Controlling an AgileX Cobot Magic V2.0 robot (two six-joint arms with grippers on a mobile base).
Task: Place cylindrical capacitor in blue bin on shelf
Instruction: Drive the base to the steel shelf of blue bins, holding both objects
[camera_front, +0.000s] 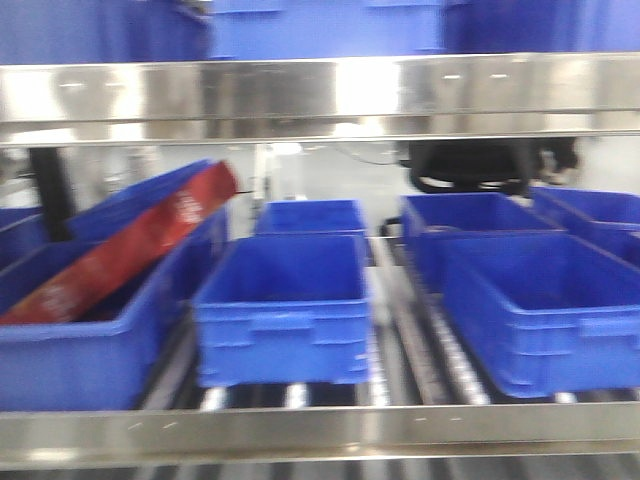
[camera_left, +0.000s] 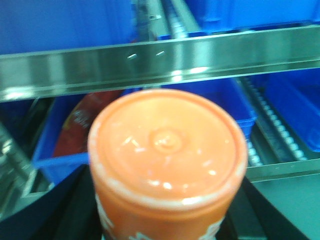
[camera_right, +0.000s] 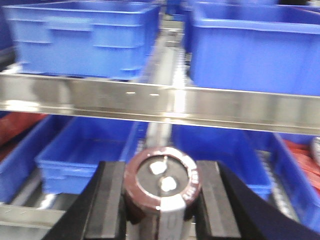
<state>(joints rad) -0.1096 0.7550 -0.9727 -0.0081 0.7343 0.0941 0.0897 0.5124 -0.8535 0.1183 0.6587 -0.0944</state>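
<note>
Cylindrical capacitor (camera_right: 162, 175) pinched between the padded fingers of the right gripper (camera_right: 161, 199), jaws closed on its dark sides; silvery terminal end turned toward the wrist camera, long axis set across the pinch line. Straight ahead, the front rail of the shelf (camera_right: 160, 102); just beneath and beyond it, an empty-looking blue bin (camera_right: 85, 150) (likely the nearest drop spot). Left gripper (camera_left: 166, 217) apparently clamped on an orange canister (camera_left: 167, 150), fingers mostly hidden. Front view alone showing the whole tier: row of bins (camera_front: 285, 300), red packet (camera_front: 120, 250) leaning in the leftmost; neither arm visible there.
</note>
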